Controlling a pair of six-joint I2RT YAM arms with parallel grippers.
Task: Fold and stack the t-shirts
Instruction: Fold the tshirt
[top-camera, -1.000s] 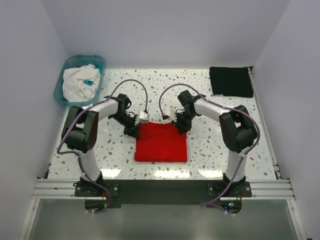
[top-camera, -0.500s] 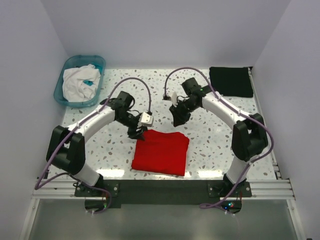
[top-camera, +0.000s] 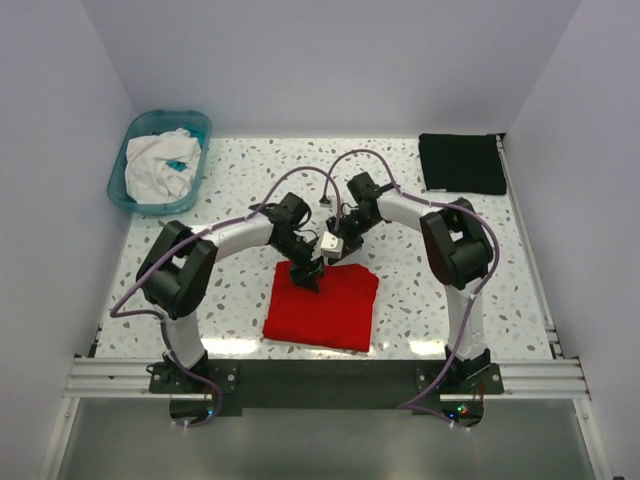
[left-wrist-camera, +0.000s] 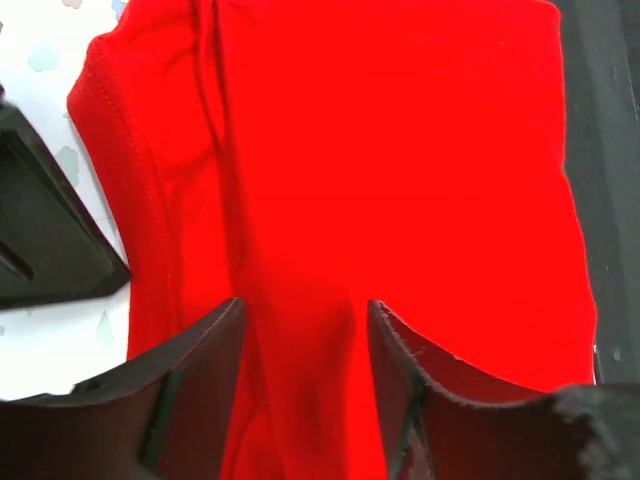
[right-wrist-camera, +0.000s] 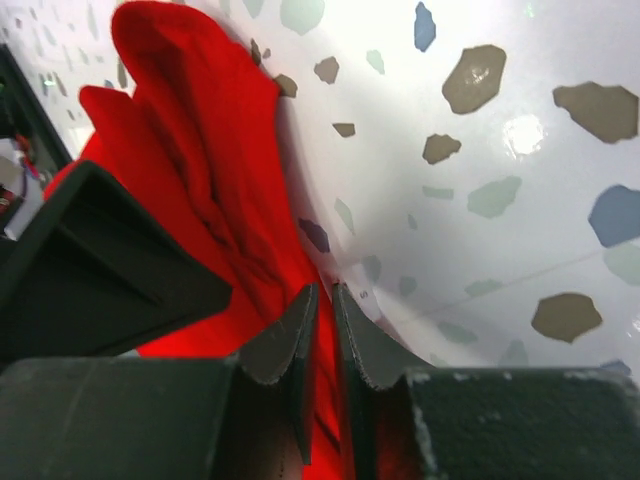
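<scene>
The red t-shirt (top-camera: 322, 308) lies folded into a rough rectangle at the near middle of the table. My left gripper (top-camera: 308, 277) is over its far left part. In the left wrist view its jaws stand wide apart (left-wrist-camera: 300, 320) with red cloth (left-wrist-camera: 400, 150) under and between them. My right gripper (top-camera: 336, 247) is at the shirt's far edge, close to the left one. In the right wrist view its fingers (right-wrist-camera: 322, 300) are almost together with a thin strip of red cloth (right-wrist-camera: 200, 180) in the gap. The black t-shirt (top-camera: 461, 163) lies flat and folded at the far right corner.
A teal basin (top-camera: 195, 125) with white cloth (top-camera: 157, 165) in it stands at the far left corner. The speckled tabletop (top-camera: 420, 280) is walled by white panels on three sides. A metal rail (top-camera: 320, 375) runs along the near edge.
The red shirt slid a little nearer, then stayed. My left gripper moved right onto the shirt's far edge. My right gripper lifted away, then came back down beside the left one.
</scene>
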